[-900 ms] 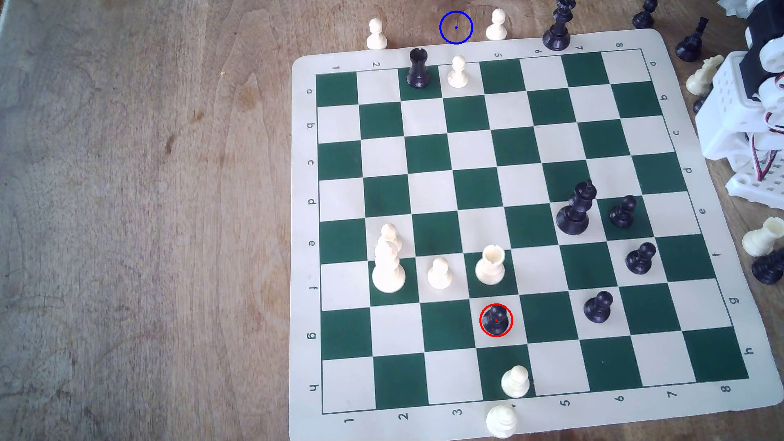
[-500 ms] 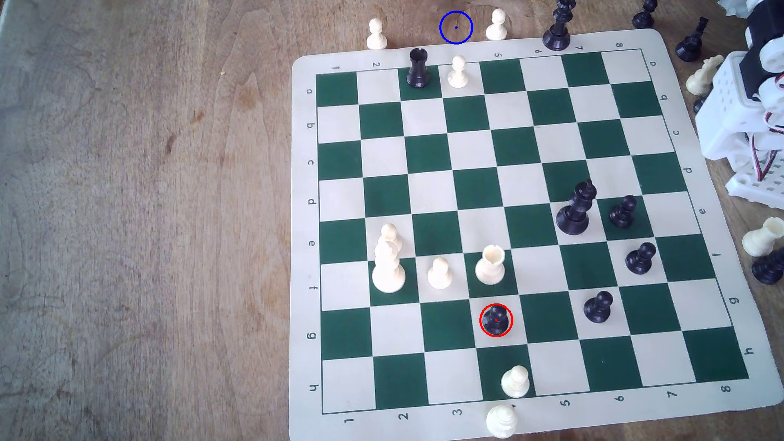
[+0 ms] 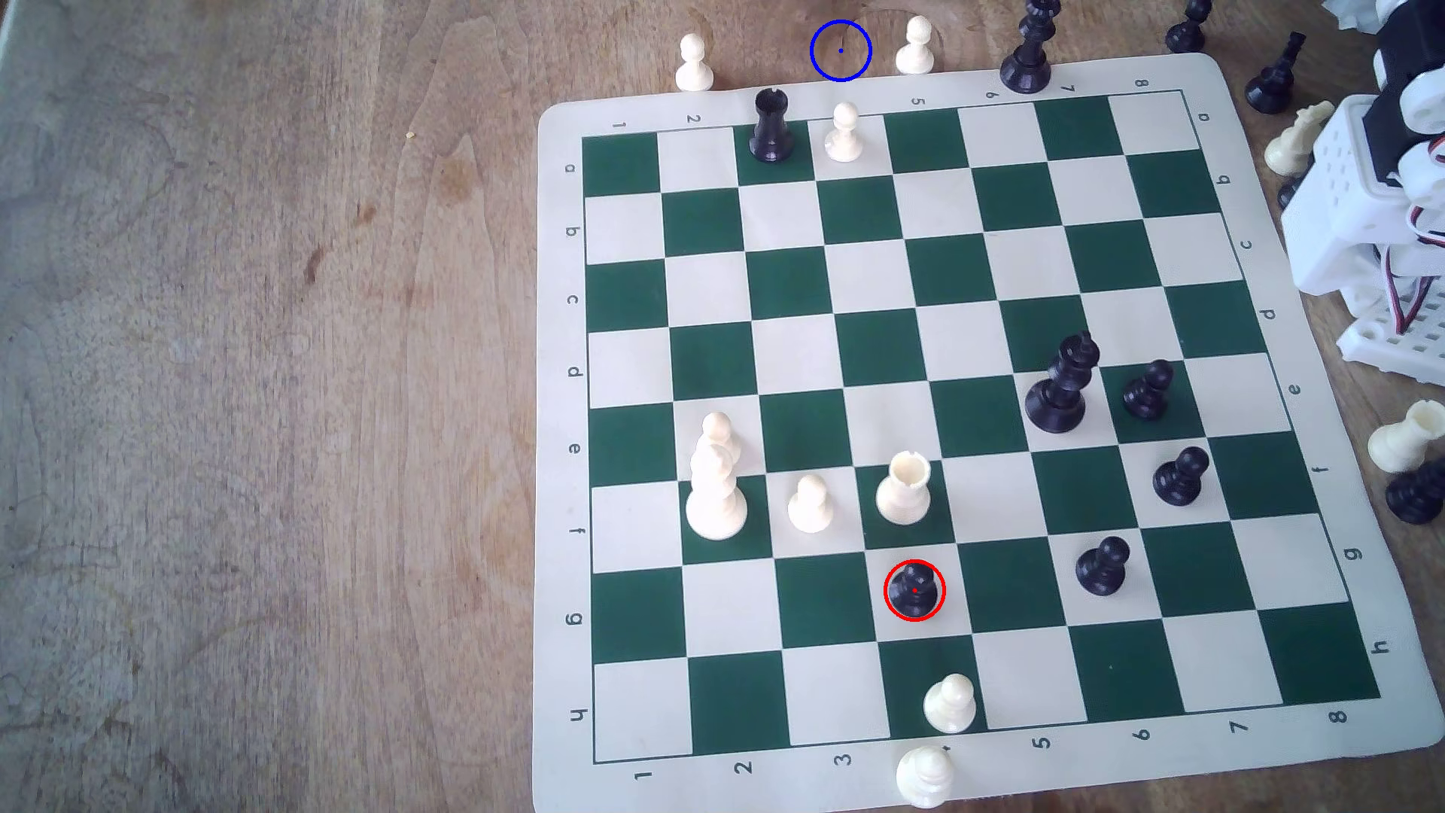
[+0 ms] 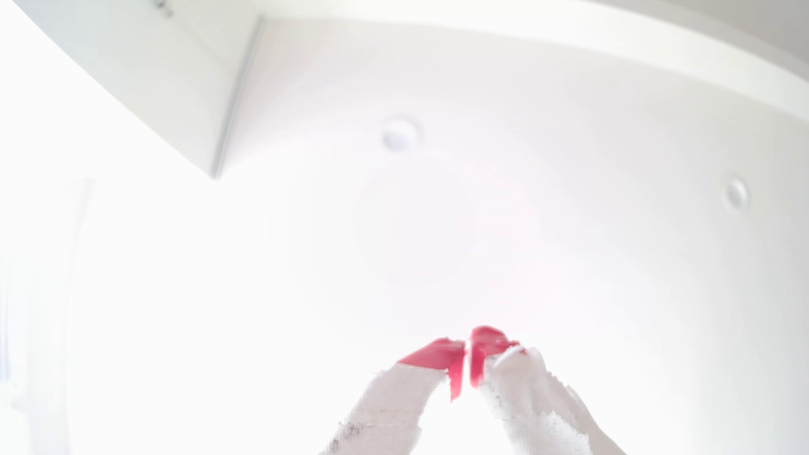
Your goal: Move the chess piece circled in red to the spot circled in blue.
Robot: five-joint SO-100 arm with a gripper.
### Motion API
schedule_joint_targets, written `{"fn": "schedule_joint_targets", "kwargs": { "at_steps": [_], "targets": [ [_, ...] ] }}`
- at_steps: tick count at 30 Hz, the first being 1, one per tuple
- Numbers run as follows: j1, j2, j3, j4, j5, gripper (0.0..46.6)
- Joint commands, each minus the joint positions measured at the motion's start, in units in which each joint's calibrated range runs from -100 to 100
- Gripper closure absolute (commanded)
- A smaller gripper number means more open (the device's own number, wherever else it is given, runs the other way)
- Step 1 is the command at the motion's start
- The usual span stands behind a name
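In the exterior view, the chess piece [image 3: 914,589], a glossy black pawn with a ball head, is sitting untouched inside its red ring on a cream square of the board [image 3: 1329,672]; the spot [image 3: 840,51] is waiting on bare wood beyond the far edge. All of the task is remaining.

In the wrist view, the gripper [image 4: 467,356] is pointing at a washed-out white ceiling, its red-tipped, white-wrapped fingers [image 4: 437,354] pressing together around nothing.

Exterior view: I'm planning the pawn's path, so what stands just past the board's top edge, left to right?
white pawn → blue ring → second white pawn → black queen
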Motion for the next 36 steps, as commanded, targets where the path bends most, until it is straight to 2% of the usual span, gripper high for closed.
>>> {"fn": "schedule_joint_targets", "kwargs": {
  "at_steps": [1,3,7,9,10,11,12,14,16,17,22,24,30,33,36],
  "targets": [
    [-0.5,-0.2,0.9,-1.0,-0.9,46.4],
    [-5.1,-0.3,0.9,3.6,-1.0,46.4],
    [-7.8,-0.3,0.9,11.0,-1.0,46.4],
    [-11.7,-0.3,0.9,18.6,-1.0,43.3],
    [-12.9,-0.2,0.9,22.1,-0.6,43.4],
    [-15.1,-0.1,0.8,25.6,-0.2,46.4],
    [-19.3,-0.1,0.8,32.9,1.1,46.4],
    [-20.2,-0.1,0.8,40.1,1.8,46.4],
    [-21.9,-0.1,0.8,49.8,4.1,46.4],
    [-23.6,-0.1,0.6,60.1,7.3,46.4],
    [-29.5,-0.6,-3.6,88.6,6.7,46.4],
    [-29.8,1.7,-6.3,92.8,6.8,46.4],
    [-26.8,18.4,-29.6,120.5,6.1,46.4],
    [-27.0,26.4,-35.9,124.0,4.9,46.2],
    [-27.9,37.7,-43.3,126.6,2.1,45.0]
  ]
}}
